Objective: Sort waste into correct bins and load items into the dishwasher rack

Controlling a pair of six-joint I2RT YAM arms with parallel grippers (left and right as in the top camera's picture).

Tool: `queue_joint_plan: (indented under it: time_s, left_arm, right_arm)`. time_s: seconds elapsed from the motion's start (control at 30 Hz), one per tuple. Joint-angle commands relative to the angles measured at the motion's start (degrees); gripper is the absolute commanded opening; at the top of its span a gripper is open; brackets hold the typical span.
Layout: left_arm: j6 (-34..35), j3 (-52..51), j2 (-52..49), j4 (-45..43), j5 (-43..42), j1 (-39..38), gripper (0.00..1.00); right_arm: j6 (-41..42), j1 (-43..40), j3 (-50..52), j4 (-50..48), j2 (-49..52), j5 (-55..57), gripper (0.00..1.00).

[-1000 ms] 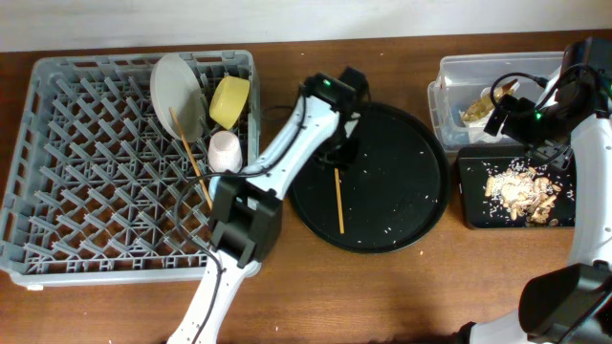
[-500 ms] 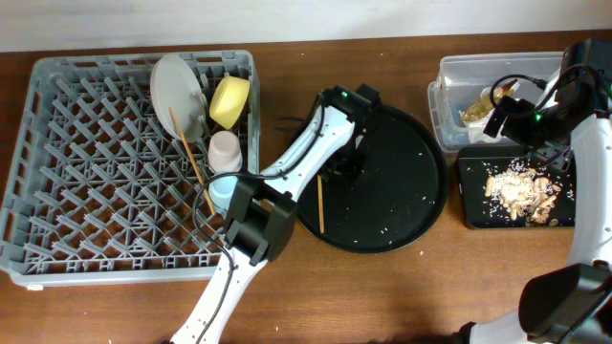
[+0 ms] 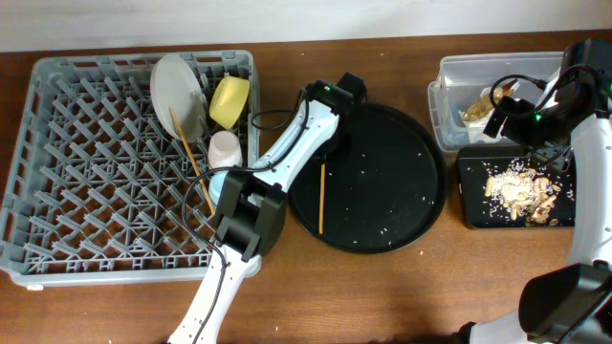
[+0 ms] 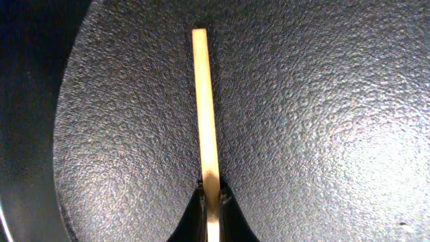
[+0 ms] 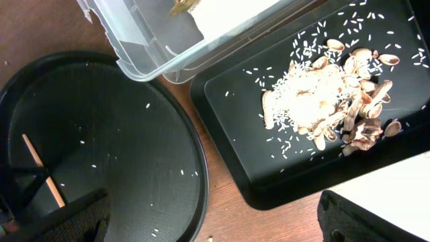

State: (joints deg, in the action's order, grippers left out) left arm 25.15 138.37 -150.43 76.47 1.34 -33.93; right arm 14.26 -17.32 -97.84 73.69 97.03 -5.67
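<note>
Chopstick in play: a thin, pale, flat-sided wooden stick. The left gripper has its two dark fingers pinched on the near end, and the rest runs straight out ahead of the tips. Beneath it is the round black tray, matte and pebbled, dotted with a few white grains. Whether the stick is lifted clear of that surface, I can't tell.

This looks like the loading step, with the last piece of tableware going to the rack, the big grey lattice crate off to the gripper's left. The other chopstick already lies slanted in there, beside the upright plate, the yellow bowl and the pink cup.

The next move calls for a lift and a swing left with a firm pinch, since a slim, smooth stick held by one end may pivot. It should then be laid across the lattice bars rather than dropped through a gap.

The right gripper has its fingers spread wide with nothing between them. It hangs over the shallow black tray of crumbly scraps, with the clear tub just beyond.
</note>
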Motion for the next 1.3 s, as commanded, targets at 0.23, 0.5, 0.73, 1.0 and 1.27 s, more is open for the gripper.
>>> queue_joint_plan:
  time_s: [0.23, 0.5, 0.73, 1.0, 1.27]
  left_arm:
    - [-16.31, 28.61, 16.26, 20.28, -5.03, 14.82, 0.00]
    - [-20.22, -29.09, 40.02, 8.61, 10.49, 33.20, 0.00]
    - [-20.52, -38.51, 39.98, -3.63, 6.54, 33.57, 0.10]
    - [-20.52, -38.36, 40.02, -3.93, 2.10, 33.57, 0.62]
    - [-20.50, -28.13, 52.37, -3.56, -4.20, 30.42, 0.83]
  right_arm:
    - [-0.55, 0.04, 0.17, -0.07, 0.11, 0.31, 0.99]
    - [-0.52, 0.04, 0.17, -0.55, 0.11, 0.26, 1.00]
    - [-0.52, 0.04, 0.17, -0.55, 0.11, 0.26, 1.00]
    - [-0.55, 0.04, 0.17, -0.55, 0.11, 0.28, 1.00]
    - [-0.57, 0.07, -1.18, 1.14, -0.50, -0.35, 0.97]
